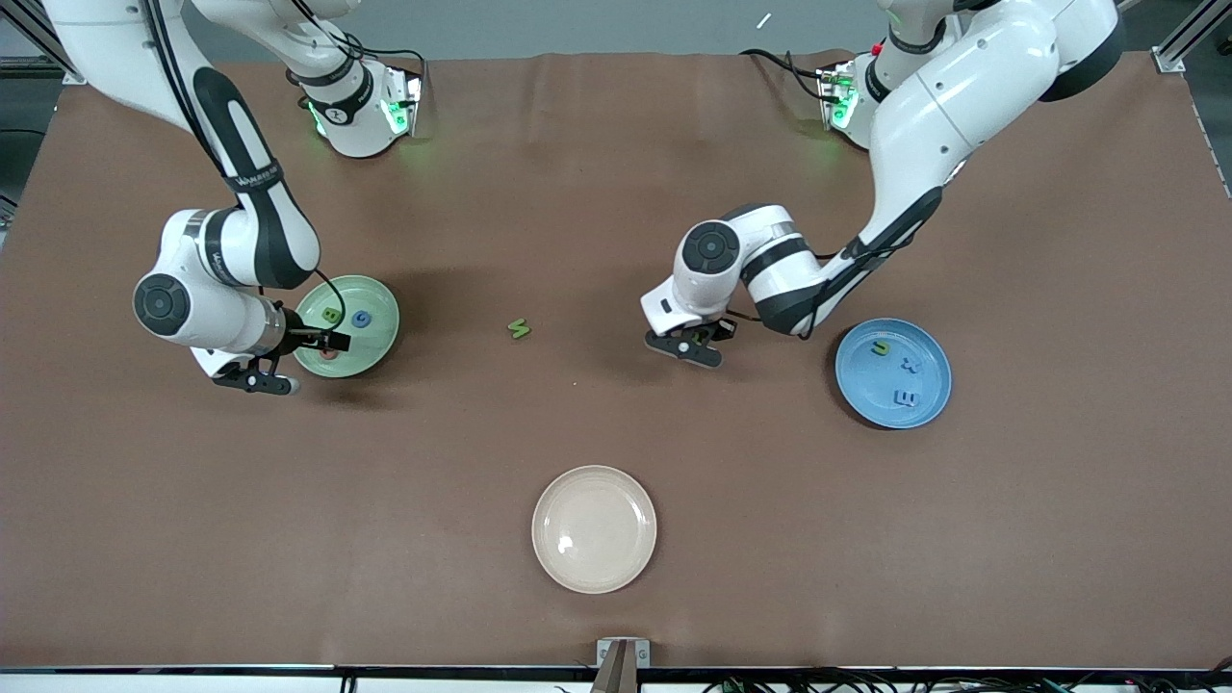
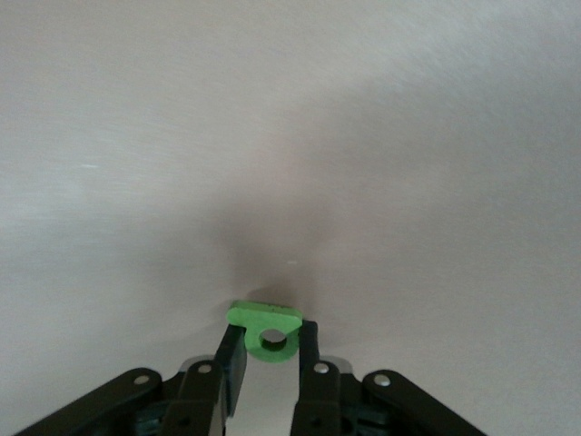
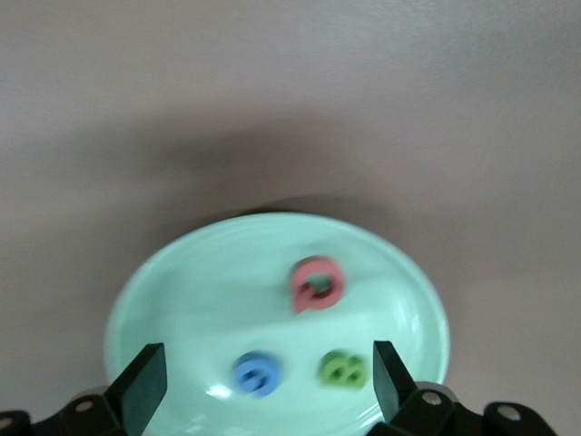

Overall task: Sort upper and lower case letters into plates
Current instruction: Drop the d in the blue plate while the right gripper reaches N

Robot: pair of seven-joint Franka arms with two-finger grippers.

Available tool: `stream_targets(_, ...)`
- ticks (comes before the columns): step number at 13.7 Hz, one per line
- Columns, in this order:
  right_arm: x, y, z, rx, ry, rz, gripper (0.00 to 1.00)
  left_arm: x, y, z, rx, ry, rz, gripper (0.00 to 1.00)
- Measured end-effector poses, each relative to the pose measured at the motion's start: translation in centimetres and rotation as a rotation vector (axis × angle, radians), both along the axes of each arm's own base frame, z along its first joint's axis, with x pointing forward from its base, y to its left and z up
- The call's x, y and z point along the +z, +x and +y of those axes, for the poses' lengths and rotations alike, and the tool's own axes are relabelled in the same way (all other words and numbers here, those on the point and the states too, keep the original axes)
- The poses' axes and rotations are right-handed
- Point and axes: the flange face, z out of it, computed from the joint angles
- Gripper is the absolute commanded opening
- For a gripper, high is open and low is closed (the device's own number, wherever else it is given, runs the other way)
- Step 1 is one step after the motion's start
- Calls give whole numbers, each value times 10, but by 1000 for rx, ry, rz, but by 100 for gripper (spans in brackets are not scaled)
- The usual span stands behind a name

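The brown tabletop (image 1: 616, 433) carries three plates. The cream plate (image 1: 594, 528) lies nearest the front camera and holds nothing; it has no part in the sorting. The blue plate (image 1: 893, 372) sits toward the left arm's end with three letters in it, one green and two blue. The mint plate (image 3: 272, 318) sits toward the right arm's end and holds a pink letter (image 3: 317, 284), a blue letter (image 3: 256, 373) and a green letter (image 3: 344, 369).

The right pincer (image 3: 263, 381) hangs low over the mint plate's edge, its fingers spread wide and holding nothing; the pink letter lies in the plate under it, so this drop looks done.

The left pincer (image 2: 270, 359) is low over bare tabletop between the two coloured plates, pressed together on a small green letter (image 2: 264, 327) that has a round hole. The grip catches only its lower part, so it seems slight.

One green letter (image 1: 519, 328) lies loose on the tabletop between the plates.

For the left arm's step: lift straight up before travelling, move smoothly so the piece does not twist out, carry it over the plate that fits its case, come low near the plate's middle, then open.
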Motion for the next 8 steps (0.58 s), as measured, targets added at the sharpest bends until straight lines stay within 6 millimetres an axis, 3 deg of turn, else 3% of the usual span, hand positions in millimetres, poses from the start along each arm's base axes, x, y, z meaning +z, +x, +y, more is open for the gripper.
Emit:
stream_targets(2, 17, -1, 59, -56, -28, -16, 100, 36, 10, 16, -4, 18, 18, 0)
stream_targets(4, 20, -12, 128, -106, -44, -57, 100, 67, 23, 45, -16, 41, 41, 0)
stream_targets(6, 18, -25, 183, -155, -39, -106, 100, 81, 35, 83, -9, 56, 70, 0)
stream_targets(8, 4, -38, 218, -221, -45, -133, 100, 83, 45, 128, -20, 64, 103, 0)
